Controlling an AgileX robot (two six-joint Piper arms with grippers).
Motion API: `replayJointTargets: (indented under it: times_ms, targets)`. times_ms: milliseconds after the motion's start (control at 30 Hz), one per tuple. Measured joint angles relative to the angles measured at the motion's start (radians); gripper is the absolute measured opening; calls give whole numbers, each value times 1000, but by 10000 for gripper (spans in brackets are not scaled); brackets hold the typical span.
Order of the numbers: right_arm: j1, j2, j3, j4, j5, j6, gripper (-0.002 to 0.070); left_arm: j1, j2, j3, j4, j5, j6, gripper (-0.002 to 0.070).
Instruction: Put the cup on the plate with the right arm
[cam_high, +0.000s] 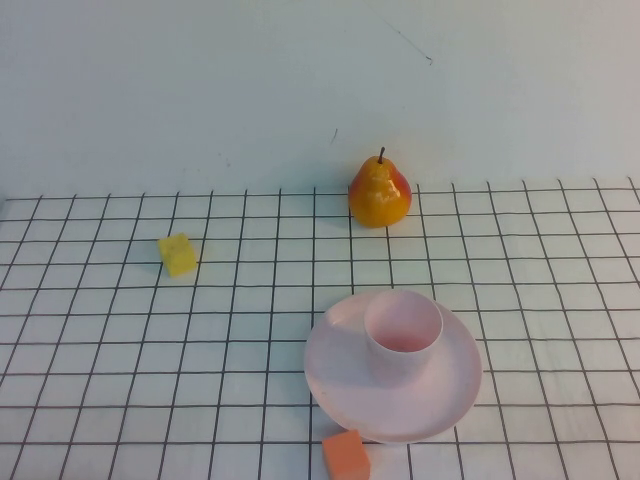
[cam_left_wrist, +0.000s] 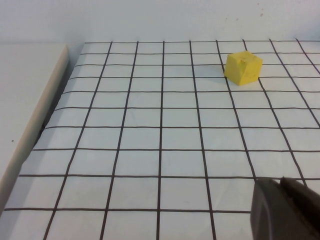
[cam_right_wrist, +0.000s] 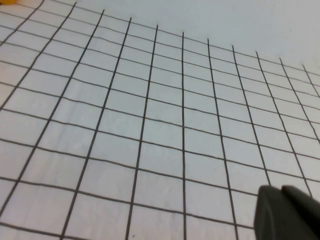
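The pale pink cup (cam_high: 403, 333) stands upright on the round pale pink plate (cam_high: 342, 385), a little behind the plate's middle. Neither arm shows in the high view. My left gripper (cam_left_wrist: 280, 182) appears in the left wrist view as two dark fingers pressed together above the checked cloth, holding nothing. My right gripper (cam_right_wrist: 279, 191) appears in the right wrist view, fingers together, over bare checked cloth, holding nothing. The cup and plate do not show in either wrist view.
A pear (cam_high: 380, 192) stands at the back of the cloth. A yellow cube (cam_high: 178, 254) lies at the left, also in the left wrist view (cam_left_wrist: 243, 67). An orange cube (cam_high: 346, 456) sits at the plate's front edge. The cloth's left edge (cam_left_wrist: 45, 110) meets a pale raised board.
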Motion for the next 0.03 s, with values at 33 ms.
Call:
replayJointTargets:
  times_ms: [33]
  targets:
    - [0, 0, 0, 0, 0, 0, 0, 0, 0, 0, 0, 0, 0, -3]
